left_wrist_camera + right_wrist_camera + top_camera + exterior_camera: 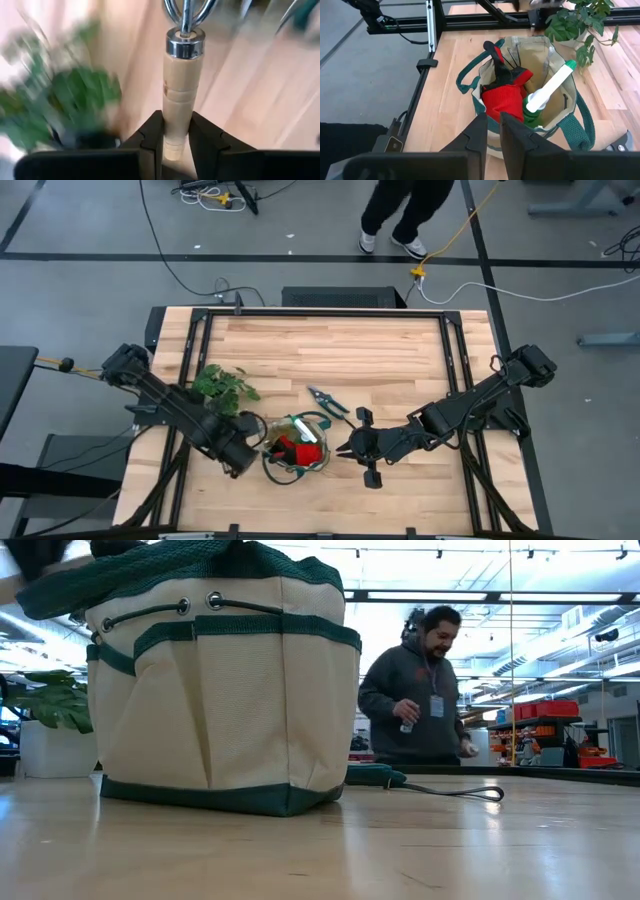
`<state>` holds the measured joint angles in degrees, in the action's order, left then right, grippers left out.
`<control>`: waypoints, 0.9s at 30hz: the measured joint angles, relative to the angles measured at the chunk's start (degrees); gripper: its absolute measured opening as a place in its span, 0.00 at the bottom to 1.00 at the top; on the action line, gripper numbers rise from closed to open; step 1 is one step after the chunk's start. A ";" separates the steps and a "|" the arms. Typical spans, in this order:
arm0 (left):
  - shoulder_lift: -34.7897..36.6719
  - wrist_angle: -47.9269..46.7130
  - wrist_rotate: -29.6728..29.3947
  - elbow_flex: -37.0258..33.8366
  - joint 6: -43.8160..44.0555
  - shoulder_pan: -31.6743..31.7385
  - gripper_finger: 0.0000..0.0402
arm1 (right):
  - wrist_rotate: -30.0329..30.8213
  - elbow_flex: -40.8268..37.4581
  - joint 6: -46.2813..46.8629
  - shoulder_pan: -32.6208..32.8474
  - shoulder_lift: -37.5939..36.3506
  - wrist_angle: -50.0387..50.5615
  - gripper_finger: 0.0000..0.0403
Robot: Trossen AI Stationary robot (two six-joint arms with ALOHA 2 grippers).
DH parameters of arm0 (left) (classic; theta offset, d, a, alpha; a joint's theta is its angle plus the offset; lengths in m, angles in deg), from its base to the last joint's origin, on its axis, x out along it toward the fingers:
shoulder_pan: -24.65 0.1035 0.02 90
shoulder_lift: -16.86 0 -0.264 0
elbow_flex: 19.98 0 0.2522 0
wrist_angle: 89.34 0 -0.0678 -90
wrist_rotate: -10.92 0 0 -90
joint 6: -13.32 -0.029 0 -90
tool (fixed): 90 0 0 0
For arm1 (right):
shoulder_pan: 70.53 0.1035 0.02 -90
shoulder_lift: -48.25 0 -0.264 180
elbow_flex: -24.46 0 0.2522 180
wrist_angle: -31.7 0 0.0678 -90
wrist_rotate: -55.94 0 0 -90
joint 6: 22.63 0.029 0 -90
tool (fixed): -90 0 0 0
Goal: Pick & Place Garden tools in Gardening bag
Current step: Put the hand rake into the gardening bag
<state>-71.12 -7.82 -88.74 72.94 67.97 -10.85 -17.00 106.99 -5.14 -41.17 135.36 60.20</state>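
My left gripper (175,142) is clamped on the wooden handle of a rake (181,85); in its wrist view the handle stands between my 2 fingers, the chrome collar and bare tines beyond them. In the high view that gripper (243,455) sits at lower centre-left, just left of the bag (296,443), with the plant (224,387) just above and left of it. My right gripper (349,448) hangs just right of the bag, nearly pinched together with nothing between the fingers; in its wrist view (493,131) the fingertips stand at the bag's near rim.

Room to move: in the high view bare wood runs across the upper half of the table (330,340) and along the lower edge. The table's right third holds only my right arm. The black frame rails border the upper, left and right sides.

The bag stands upright with its mouth open. Inside, the right wrist view shows red-and-black gloves (505,95) on the left and a green spray bottle (547,92) on the right, its white trigger tilted up toward the rim. The shears (328,399) lie on the table just above and right of the bag, apart from it. In the low view the bag (225,690) fills the left half, and a person (415,685) stands beyond the table.
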 joint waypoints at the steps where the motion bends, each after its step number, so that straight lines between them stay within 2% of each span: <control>1: 0.00 0.40 -2.84 1.34 -0.32 -0.09 0.18 | 0.00 0.00 0.00 0.00 0.00 -0.02 0.12; 5: 0.02 6.84 -12.61 4.79 -4.02 -0.14 0.18 | -0.08 0.00 0.00 -0.02 0.00 -0.02 0.12; 9: 0.02 14.94 -19.17 5.13 -8.96 -0.12 0.18 | -0.11 0.00 0.00 0.00 0.00 -0.02 0.12; 13: -0.02 22.11 -21.62 2.76 -11.95 0.08 0.18 | -0.13 0.00 0.00 -0.01 0.00 -0.04 0.12; 20: -0.02 28.88 -28.07 -1.76 -11.21 -0.47 0.18 | -0.13 0.00 -1.22 0.00 0.00 0.00 0.12; 27: -0.02 40.73 -29.34 -7.12 -12.70 -0.77 0.18 | -0.15 0.00 -1.97 0.00 0.00 0.02 0.12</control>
<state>-71.14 32.91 -118.08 65.82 55.27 -11.62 -17.15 106.99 -7.10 -41.17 135.36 60.22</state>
